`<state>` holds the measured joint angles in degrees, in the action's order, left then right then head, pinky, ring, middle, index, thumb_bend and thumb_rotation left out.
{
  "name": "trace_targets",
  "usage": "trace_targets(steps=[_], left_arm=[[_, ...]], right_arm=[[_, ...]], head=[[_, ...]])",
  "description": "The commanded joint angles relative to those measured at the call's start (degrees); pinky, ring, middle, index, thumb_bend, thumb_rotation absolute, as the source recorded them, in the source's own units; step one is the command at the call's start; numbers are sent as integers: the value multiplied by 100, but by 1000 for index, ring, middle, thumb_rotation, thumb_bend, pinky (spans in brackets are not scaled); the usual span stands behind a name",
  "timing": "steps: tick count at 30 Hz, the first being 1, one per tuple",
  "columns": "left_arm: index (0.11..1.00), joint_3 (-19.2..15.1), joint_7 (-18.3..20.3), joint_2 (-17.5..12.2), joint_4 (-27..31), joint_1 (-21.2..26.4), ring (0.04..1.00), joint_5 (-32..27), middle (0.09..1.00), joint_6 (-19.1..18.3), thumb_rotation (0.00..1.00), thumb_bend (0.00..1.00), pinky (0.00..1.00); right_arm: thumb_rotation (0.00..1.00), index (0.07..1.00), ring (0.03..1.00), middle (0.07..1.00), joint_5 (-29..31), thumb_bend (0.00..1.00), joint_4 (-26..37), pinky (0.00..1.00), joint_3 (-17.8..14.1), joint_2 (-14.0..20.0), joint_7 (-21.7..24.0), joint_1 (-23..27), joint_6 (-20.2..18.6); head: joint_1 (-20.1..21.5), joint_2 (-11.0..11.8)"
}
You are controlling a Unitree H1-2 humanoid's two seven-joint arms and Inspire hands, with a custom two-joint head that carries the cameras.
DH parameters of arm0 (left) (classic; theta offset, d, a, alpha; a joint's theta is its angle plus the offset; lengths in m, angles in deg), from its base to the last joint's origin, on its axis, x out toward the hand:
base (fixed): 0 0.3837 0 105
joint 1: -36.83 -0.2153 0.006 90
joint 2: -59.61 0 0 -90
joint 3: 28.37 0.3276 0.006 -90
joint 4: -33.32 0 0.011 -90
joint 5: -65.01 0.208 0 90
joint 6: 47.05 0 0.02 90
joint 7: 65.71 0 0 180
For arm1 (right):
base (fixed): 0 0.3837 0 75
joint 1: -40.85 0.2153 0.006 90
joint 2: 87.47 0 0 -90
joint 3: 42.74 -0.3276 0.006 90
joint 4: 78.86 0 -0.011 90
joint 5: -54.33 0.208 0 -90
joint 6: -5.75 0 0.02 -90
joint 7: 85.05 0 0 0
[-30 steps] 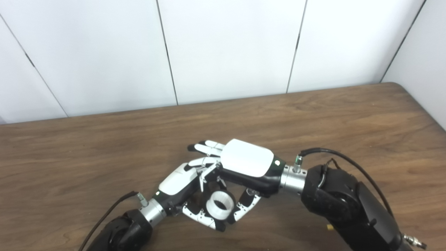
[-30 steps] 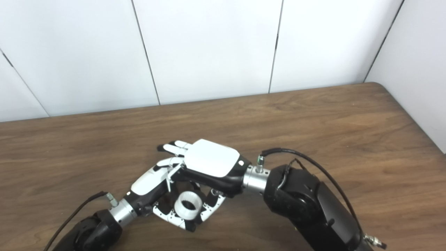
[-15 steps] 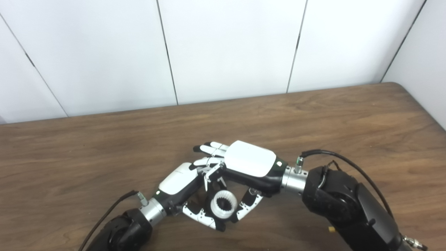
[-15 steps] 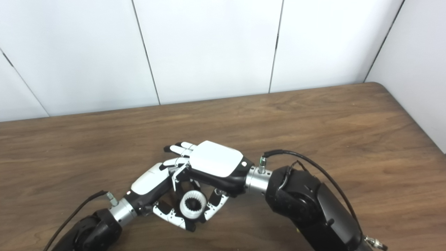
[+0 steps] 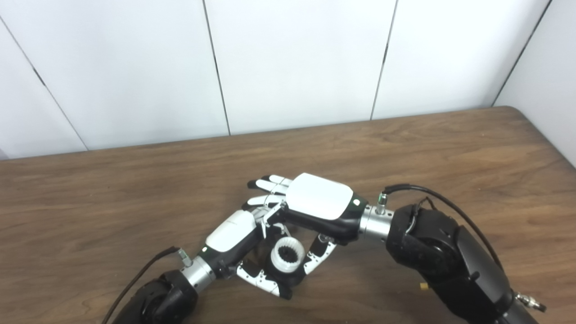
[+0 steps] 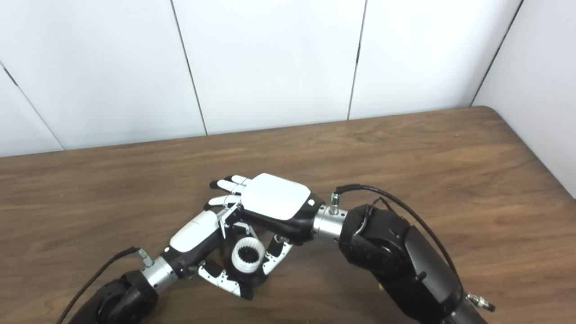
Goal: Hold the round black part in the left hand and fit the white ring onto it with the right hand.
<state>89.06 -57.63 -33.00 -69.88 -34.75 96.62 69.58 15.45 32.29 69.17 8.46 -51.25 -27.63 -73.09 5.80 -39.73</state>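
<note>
My left hand (image 5: 231, 234) reaches in from the bottom left and is shut on the round black part (image 5: 289, 260), which is mostly hidden and shows as a dark toothed centre. The white ring (image 5: 277, 263) sits around that black centre, just above the table. My right hand (image 5: 318, 202) lies palm down over the left hand. Its thumb (image 5: 320, 257) and a bent finger lie against the ring, and its other fingers (image 5: 270, 184) stretch out flat. The ring also shows in the right eye view (image 6: 237, 261), between both thumbs.
The wooden table (image 5: 135, 189) runs back to a white panelled wall (image 5: 292, 63) and ends at a rounded corner on the right (image 5: 517, 112). Cables loop off both wrists. A tiny yellow speck (image 5: 420, 285) lies beside the right forearm.
The ring was tilted and showed a hollow middle. It has turned square onto the black part and now shows the dark toothed centre. The right hand has shifted slightly.
</note>
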Motion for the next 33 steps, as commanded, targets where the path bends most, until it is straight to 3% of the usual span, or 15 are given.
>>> trace_targets(steps=[1, 26, 33], left_arm=[[483, 34, 39, -61, 159, 37, 992, 14, 836, 22, 53, 524, 1000], [483, 23, 381, 9, 677, -76, 999, 251, 824, -45, 55, 524, 1000], [482, 13, 415, 31, 775, -92, 1000, 296, 826, -51, 55, 524, 1000]], right_arm=[[133, 483, 1000, 892, 51, 525, 36, 1000, -25, -42, -86, 261, 91], [132, 484, 1000, 888, 4, 525, -367, 1000, 64, 34, -167, 174, 285], [132, 484, 1000, 891, 151, 525, -321, 1000, 9, 84, -36, 174, 170]], head=[[1, -15], [-41, -221], [-19, -300]])
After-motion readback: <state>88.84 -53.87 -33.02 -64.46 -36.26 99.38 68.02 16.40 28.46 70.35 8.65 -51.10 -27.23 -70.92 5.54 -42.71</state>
